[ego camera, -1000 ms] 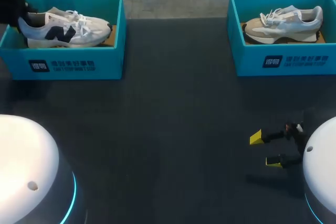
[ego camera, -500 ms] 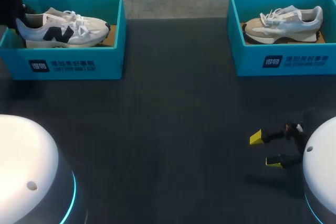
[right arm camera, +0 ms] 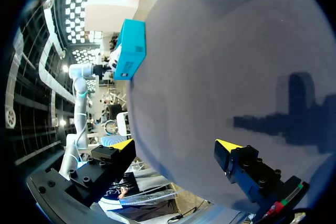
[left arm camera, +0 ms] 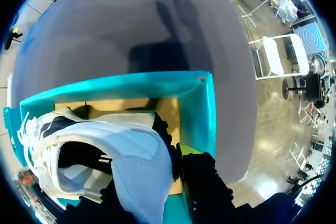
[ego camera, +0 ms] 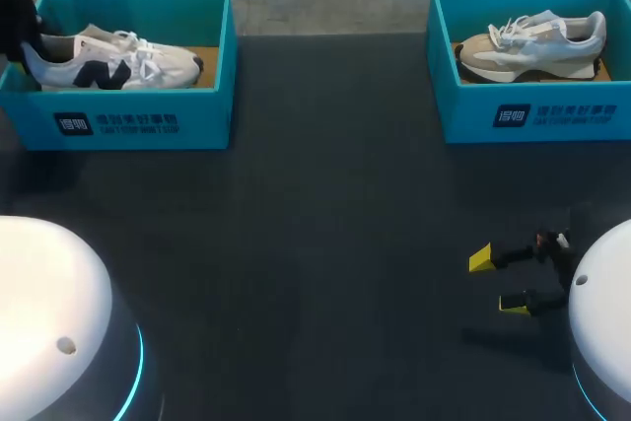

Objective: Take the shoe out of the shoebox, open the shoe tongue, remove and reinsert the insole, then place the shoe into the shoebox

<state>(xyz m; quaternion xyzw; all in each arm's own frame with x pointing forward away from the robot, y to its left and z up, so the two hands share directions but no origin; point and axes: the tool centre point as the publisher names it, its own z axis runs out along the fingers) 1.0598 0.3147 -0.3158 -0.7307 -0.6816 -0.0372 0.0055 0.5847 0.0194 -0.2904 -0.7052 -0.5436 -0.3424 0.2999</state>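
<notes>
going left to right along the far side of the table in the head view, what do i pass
left shoebox with the white and navy shoe in it → bare dark table → right shoebox with the beige shoe in it

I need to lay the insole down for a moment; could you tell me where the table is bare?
Bare: the table strip between the left shoebox and the right shoebox, down to the near edge. Crowded: around the right gripper, open, near right, and the left shoebox, where the left gripper grips the white shoe.
</notes>
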